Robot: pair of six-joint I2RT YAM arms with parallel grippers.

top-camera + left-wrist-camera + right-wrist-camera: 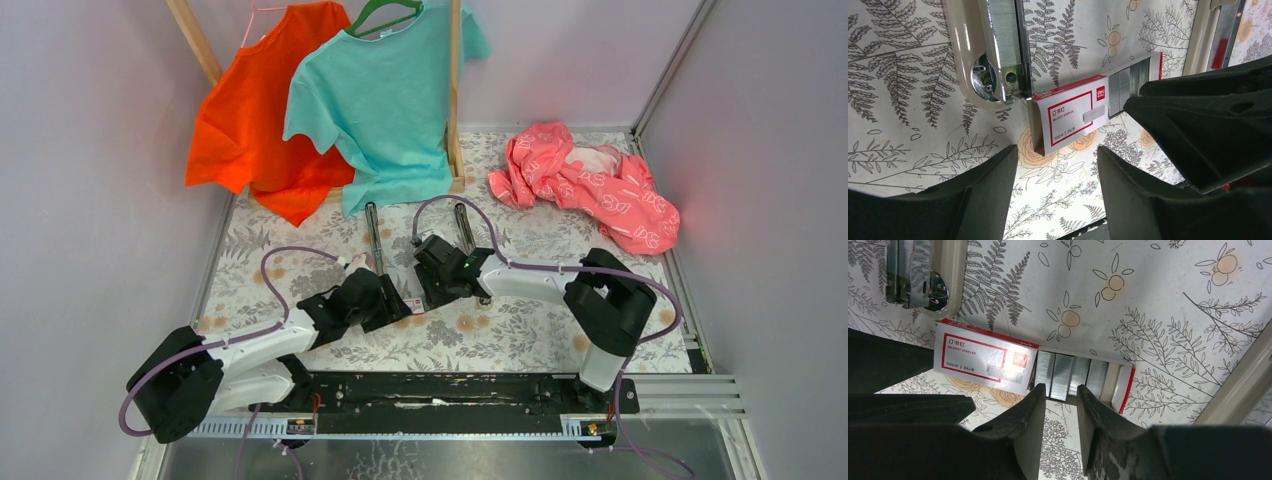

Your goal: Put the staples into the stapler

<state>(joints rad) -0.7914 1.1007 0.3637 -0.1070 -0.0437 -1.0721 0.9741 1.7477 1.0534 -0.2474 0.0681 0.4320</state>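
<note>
Floral-print cloth bench carries everything. L black pincer hangs w/ fingers wide apart, nothing btwn them, just short of the box. R black pincer is narrowly apart, tips either side of one strip; can't tell if clamped. Cream opened stapler w/ metal magazine lies just beside the box corner. Red-and-white cardboard staples box lies flat on the bench, sleeve slid partway off, grey metal staple strips exposed.

Staples box red-white, flat, slid open, grey strips exposed; beige stapler open alongside.
</note>
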